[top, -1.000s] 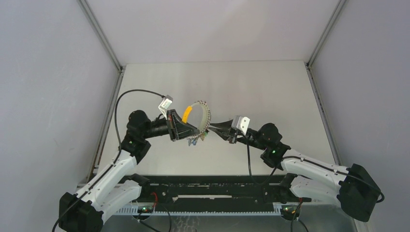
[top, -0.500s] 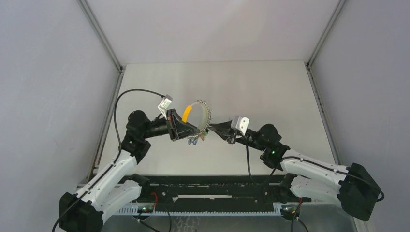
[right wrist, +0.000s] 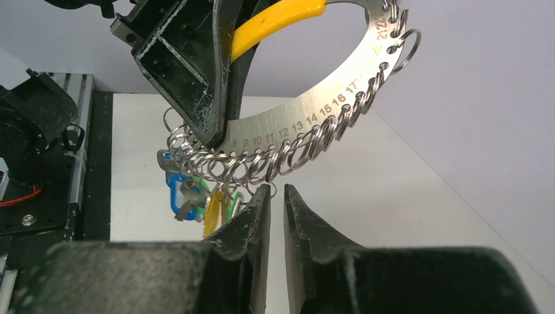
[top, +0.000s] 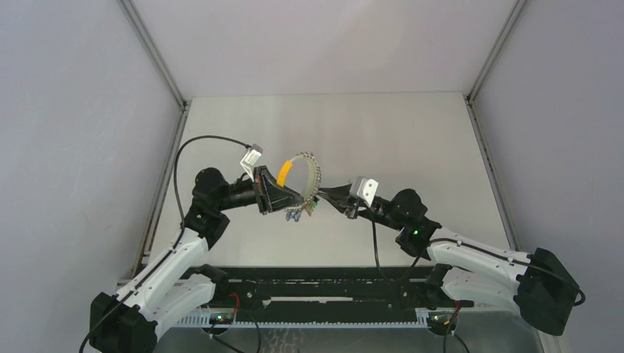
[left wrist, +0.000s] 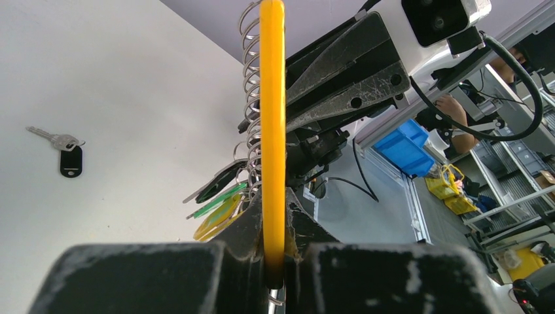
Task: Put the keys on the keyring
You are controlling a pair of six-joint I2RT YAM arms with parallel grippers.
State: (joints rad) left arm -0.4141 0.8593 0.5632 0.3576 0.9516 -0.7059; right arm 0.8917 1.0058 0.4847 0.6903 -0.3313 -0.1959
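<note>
— Well, overhead, the left claw (top: 288,193) clamped the keyring (top: 307,170) aloft, the right claw (top: 329,195) nosing it.
— Left wrist: the key (left wrist: 64,149) lay on the bench (left wrist: 98,78), well apart.
— Right wrist: jaws a sliver apart at the small rings (right wrist: 307,145); whether they pinched one, I couldn't tell. Closing the jaws probably came next.

The keyring (right wrist: 340,91) (its yellow end) runs off the right wrist view's top edge.
</note>
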